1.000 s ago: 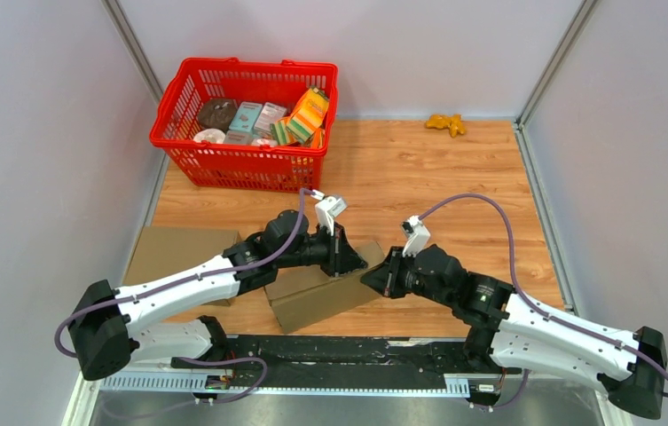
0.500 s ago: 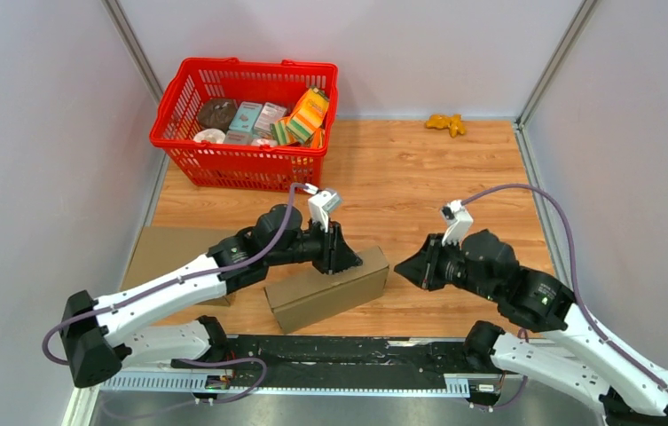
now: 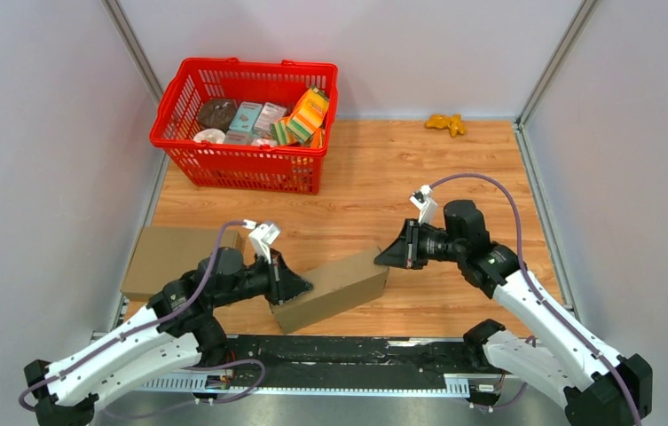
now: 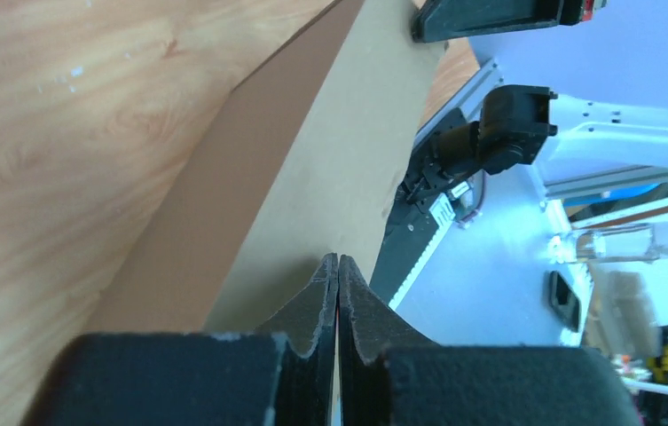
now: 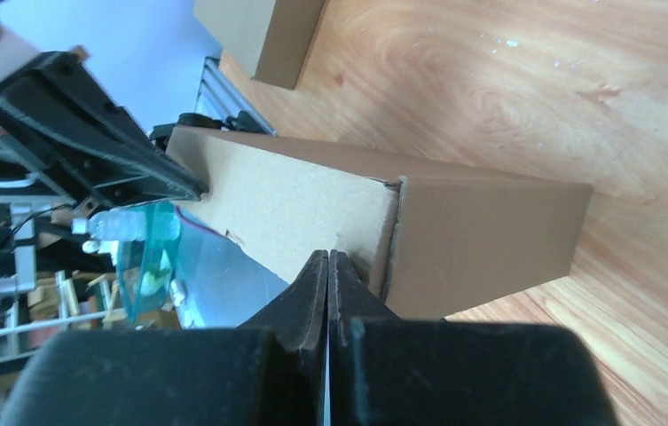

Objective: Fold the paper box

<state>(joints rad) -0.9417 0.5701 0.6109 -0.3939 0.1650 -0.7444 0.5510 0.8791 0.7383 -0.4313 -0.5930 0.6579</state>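
The box is matt brown cardboard, the table smooth wood-grain, the basket glossy red plastic.

Neither paper box nor basket packets show legible print.

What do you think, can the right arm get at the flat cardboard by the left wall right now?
Probably not easily. The right gripper sits at the paper box's right end, and that box plus the left gripper lie between it and the flat cardboard.
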